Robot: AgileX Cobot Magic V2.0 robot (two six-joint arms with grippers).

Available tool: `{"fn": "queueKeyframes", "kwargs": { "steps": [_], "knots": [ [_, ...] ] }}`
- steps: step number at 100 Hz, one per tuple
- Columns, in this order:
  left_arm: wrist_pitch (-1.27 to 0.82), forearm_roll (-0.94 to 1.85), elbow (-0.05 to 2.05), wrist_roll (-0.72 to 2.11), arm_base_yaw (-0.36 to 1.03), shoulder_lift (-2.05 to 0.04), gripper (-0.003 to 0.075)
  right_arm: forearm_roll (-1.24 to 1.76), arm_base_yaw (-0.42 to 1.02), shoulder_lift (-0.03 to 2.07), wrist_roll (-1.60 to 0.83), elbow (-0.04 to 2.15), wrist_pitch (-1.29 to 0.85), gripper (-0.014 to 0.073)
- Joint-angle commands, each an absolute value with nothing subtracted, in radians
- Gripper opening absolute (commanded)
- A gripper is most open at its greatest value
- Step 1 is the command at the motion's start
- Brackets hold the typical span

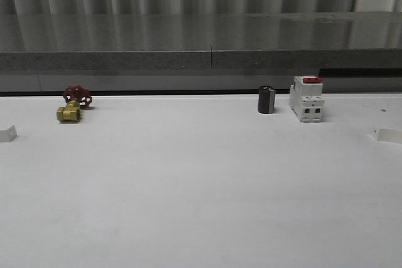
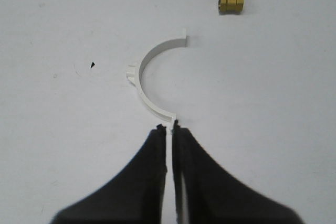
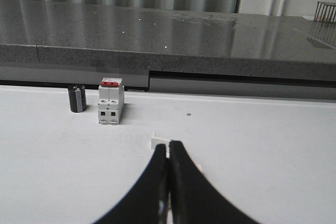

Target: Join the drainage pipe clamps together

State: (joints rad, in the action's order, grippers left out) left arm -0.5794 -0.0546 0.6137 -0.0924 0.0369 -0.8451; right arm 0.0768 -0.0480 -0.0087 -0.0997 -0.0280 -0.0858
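The left claw (image 2: 169, 128) is nearly shut, well above a white plastic semicircular clamp half (image 2: 149, 77) lying on the white desk (image 2: 273, 129). The right claw (image 3: 168, 148) is shut above a second white clamp piece (image 3: 159, 142), mostly hidden.

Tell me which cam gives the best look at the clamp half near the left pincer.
Left wrist view. The clamp half lies flat with its whole arc, outer lug and end tabs visible, the nearly shut left pincer well above it. Front view shows just a small white piece at the left edge, possibly that clamp.
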Motion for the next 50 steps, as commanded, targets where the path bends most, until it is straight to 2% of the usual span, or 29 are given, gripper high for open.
{"fn": "queueKeyframes", "kwargs": {
  "steps": [1,11,18,22,50],
  "knots": [
    [-0.537,-0.049,0.696,-0.102,0.036,-0.957,0.0204,0.078,-0.051,-0.031,-0.101,-0.012,0.000,-0.0068],
    [-0.537,-0.049,0.767,-0.102,0.036,-1.087,0.0475,0.078,-0.051,-0.031,-0.101,-0.012,0.000,-0.0068],
    [-0.537,-0.049,0.811,-0.102,0.036,-1.173,0.0578,0.078,-0.051,-0.031,-0.101,-0.012,0.000,-0.0068],
    [-0.537,-0.049,0.832,-0.102,0.036,-1.221,0.0590,0.078,-0.051,-0.031,-0.101,-0.012,0.000,-0.0068],
    [-0.691,-0.044,1.041,-0.102,-0.051,-1.516,0.0545,0.078,-0.051,-0.031,-0.101,-0.012,0.000,-0.0068]
  ]
}}
